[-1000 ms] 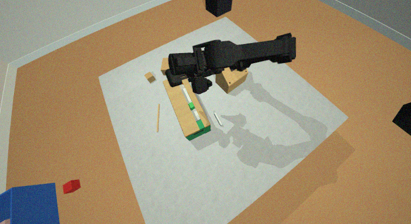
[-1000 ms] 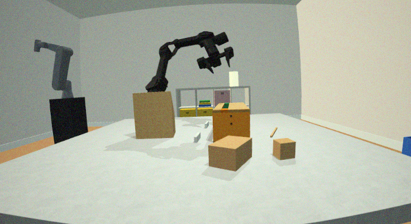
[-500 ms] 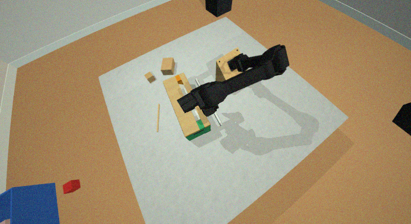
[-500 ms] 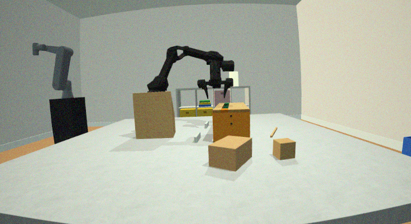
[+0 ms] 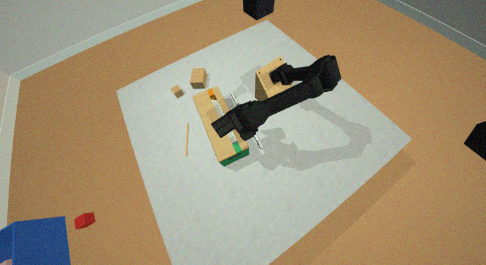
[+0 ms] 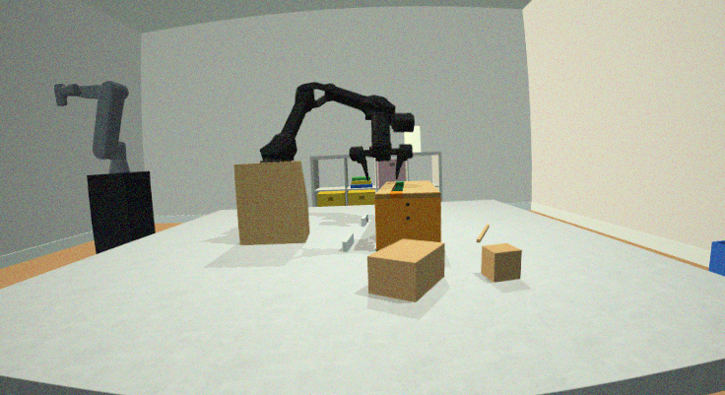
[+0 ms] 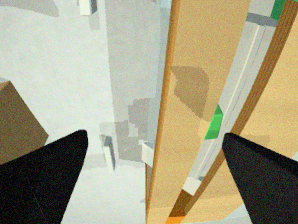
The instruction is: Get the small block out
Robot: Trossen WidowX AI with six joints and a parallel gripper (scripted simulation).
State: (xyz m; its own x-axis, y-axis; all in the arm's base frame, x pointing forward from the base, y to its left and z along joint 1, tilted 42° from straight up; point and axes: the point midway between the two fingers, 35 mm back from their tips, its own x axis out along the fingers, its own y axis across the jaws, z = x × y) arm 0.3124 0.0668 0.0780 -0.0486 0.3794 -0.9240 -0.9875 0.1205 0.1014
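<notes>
The box (image 5: 203,108) (image 6: 390,220) (image 7: 210,40) is wooden, with a long slot in its top. One end is orange (image 5: 211,92) (image 7: 176,219), the other green (image 5: 236,147) (image 7: 277,9). A small bright green block (image 7: 215,124) shows through the slot, on the pale shelf inside; the arm hides it in the top view and the box hides it in the exterior view. My gripper (image 6: 382,179) (image 7: 156,139) is open and empty, pointing down above the box. In the wrist view, the block lies just left of the right fingertip. Whether the fingertips touch the box top cannot be told.
A large wooden block (image 5: 198,78) (image 6: 405,268) and a smaller one (image 5: 177,91) (image 6: 500,262) stand beyond the orange end. A thin stick (image 5: 187,139) (image 6: 483,232) lies behind the box. Two white strips (image 5: 258,141) (image 6: 348,242) lie on the arm's side, near the wooden pedestal (image 6: 271,205).
</notes>
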